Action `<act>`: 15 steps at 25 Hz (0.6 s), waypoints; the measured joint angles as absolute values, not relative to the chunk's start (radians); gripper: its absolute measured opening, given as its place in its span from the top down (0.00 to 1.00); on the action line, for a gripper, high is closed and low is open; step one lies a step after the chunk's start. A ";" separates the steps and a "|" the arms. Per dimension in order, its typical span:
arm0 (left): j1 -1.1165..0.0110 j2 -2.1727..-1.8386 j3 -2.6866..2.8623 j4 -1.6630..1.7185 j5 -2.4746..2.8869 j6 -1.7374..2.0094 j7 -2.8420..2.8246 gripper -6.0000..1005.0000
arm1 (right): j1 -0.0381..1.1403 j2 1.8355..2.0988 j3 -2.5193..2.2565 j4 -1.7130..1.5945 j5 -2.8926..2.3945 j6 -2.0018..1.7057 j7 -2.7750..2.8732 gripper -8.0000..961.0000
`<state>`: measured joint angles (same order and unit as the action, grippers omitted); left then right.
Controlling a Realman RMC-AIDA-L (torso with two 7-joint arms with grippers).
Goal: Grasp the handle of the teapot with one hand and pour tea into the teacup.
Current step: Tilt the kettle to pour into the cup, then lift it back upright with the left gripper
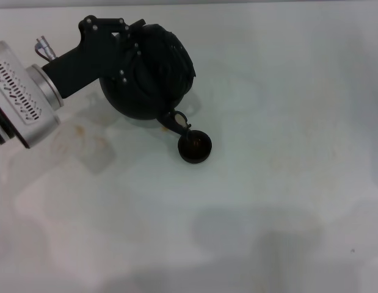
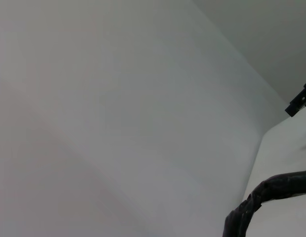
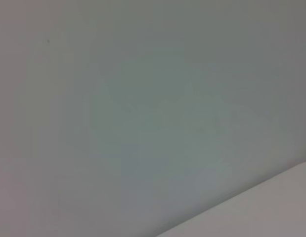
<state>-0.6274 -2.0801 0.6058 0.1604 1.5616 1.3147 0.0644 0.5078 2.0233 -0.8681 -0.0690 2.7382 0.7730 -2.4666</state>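
In the head view my left gripper holds the matte black teapot from its upper left, raised and tipped. The short spout points down, right over the small dark teacup, which stands on the white table. The gripper's body covers most of the handle there. In the left wrist view a piece of the rough wrapped handle shows at the edge. The right gripper is out of view, and its wrist view shows only a plain pale surface.
The left arm's silver wrist reaches in from the left edge. Faint brownish stains mark the table left of the teapot. Nothing else stands on the table.
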 joint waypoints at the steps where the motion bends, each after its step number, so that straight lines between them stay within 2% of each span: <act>1: -0.627 -2.080 0.606 0.161 1.562 1.315 0.064 0.89 | 0.508 2.023 -0.868 -0.069 2.738 0.773 -2.467 0.14; 15: -0.629 -2.080 0.606 0.160 1.558 1.315 0.065 0.89 | 0.508 2.023 -0.868 -0.069 2.738 0.773 -2.467 0.14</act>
